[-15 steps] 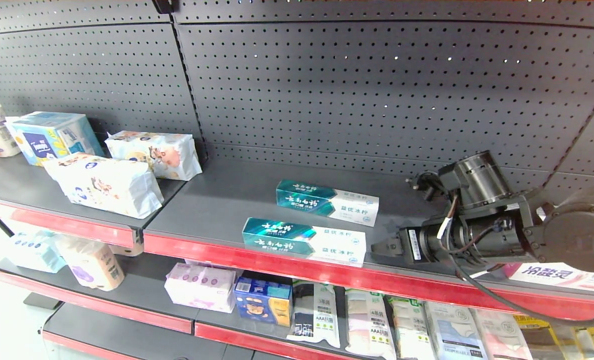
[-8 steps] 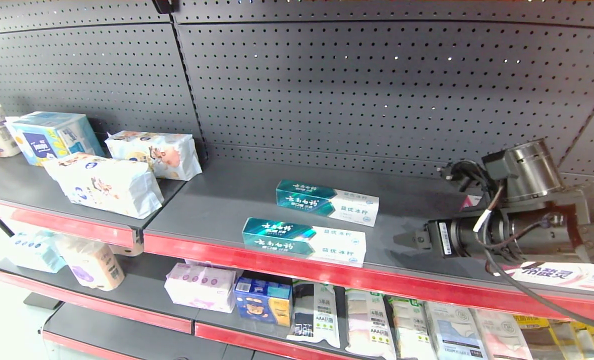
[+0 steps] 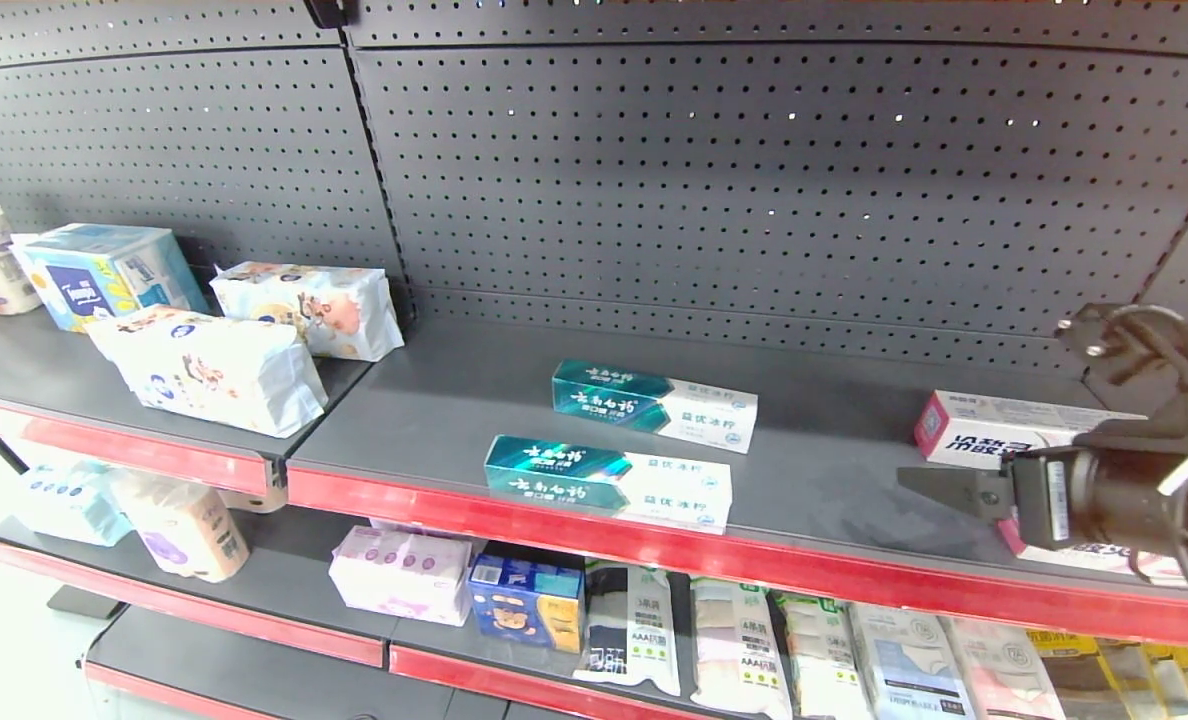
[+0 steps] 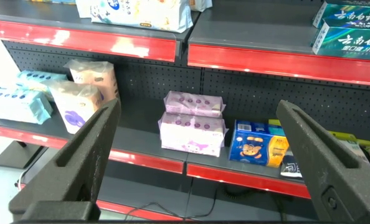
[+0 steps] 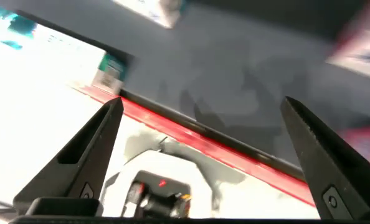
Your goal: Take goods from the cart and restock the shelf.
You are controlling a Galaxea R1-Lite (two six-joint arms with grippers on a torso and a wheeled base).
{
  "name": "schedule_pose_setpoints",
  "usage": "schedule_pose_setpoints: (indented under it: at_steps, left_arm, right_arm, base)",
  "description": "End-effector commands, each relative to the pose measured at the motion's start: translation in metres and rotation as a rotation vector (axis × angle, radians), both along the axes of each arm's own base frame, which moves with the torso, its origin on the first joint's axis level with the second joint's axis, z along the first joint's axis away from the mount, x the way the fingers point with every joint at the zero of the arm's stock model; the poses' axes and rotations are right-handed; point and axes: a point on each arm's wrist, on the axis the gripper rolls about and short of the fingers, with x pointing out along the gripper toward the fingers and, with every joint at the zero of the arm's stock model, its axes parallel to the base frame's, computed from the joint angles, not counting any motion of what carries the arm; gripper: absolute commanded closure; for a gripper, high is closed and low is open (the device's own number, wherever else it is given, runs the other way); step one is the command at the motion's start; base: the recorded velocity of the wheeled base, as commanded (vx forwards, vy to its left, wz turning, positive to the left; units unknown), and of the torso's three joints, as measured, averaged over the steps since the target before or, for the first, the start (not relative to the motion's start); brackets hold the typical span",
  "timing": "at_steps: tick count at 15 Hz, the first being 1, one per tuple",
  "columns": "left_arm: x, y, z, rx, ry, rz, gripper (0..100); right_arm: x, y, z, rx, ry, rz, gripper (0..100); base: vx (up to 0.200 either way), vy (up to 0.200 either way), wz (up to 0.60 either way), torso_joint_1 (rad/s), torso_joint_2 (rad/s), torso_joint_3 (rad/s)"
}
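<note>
Retreat: right gripper [image 3: 929, 486] pulled back, jaws wide, empty; teal toothpaste boxes [image 3: 609, 482] well to its left, white-red box [image 3: 1004, 425] behind it uncovered. Placement looks done; cart next.

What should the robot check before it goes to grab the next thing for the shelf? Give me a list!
1. Right gripper open with nothing in it: ok.
2. Left gripper open with nothing in it: ok.
3. Front teal box and rear teal box lie flat on the shelf: ok.
4. White box with a red end lies flat near the back: ok.
5. Bare room on the shelf between the teal boxes and the white box: ok.
6. Right gripper not touching the pink-and-white box at the front edge: cannot tell.
</note>
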Motion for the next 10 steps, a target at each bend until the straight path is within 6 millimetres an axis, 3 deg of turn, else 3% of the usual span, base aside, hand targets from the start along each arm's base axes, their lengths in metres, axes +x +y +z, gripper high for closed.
schedule_pose_setpoints:
  at_steps: [1,5,10]
  left_arm:
    - [0.000,0.000,0.000,-0.001,0.000,0.001,0]
    - [0.000,0.000,0.000,-0.001,0.000,0.001,0]
    - [0.000,0.000,0.000,-0.001,0.000,0.001,0]
  right_arm:
    - [-0.038,-0.036,0.005,-0.085,-0.113,-0.084,0]
    - [-0.073,-0.058,-0.001,-0.110,-0.176,-0.209,0]
    - [-0.112,-0.064,-0.025,-0.105,-0.210,-0.269,0]
  base:
    - [0.000,0.000,0.00,0.000,0.00,0.000]
    - [0.000,0.000,0.00,0.000,0.00,0.000]
    - [0.000,0.000,0.00,0.000,0.00,0.000]
